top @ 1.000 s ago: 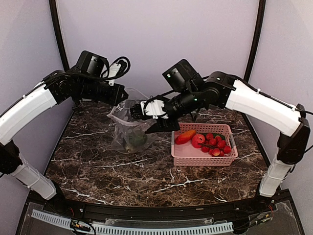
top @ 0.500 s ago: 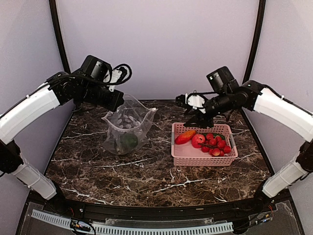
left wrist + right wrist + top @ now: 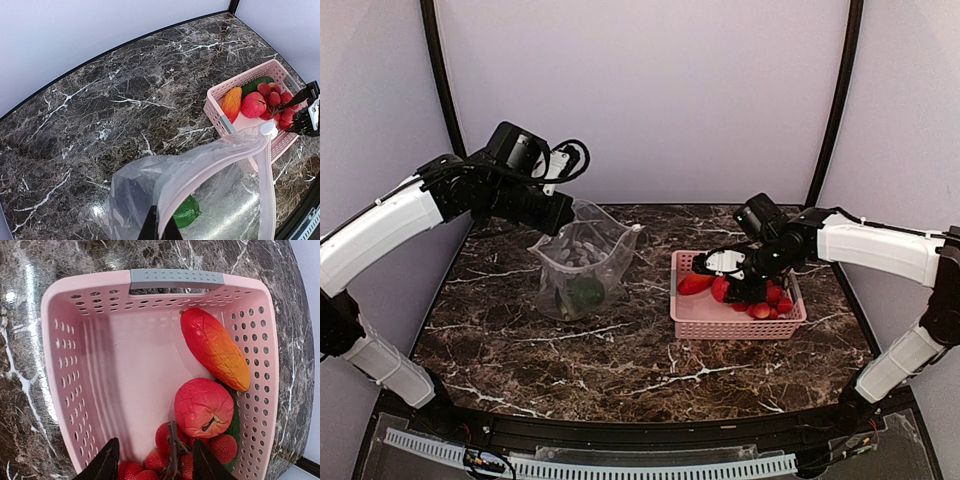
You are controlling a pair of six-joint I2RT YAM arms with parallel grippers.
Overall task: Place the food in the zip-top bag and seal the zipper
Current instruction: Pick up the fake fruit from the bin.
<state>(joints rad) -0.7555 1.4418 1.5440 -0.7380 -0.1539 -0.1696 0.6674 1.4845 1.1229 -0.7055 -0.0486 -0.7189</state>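
hanging over the berries [image 3: 167,437] in the basket [image 3: 65,365], the right gripper [image 3: 156,462] points down, jaws spread. the left gripper [image 3: 160,227], arm raised, pinches the rim of the bag [image 3: 200,165], a green piece [image 3: 186,212] inside.

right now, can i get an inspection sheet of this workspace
surface: dark marble table, white veins
job's things: zip-top bag held open, green piece inside; orange-red piece, red fruit and berries in the pink basket
clutter: nothing seen
grippers: left gripper shut on the bag's mouth edge; right gripper open above the berries
cables: black cable looped at the left wrist
surroundings: pale walls, dark frame posts
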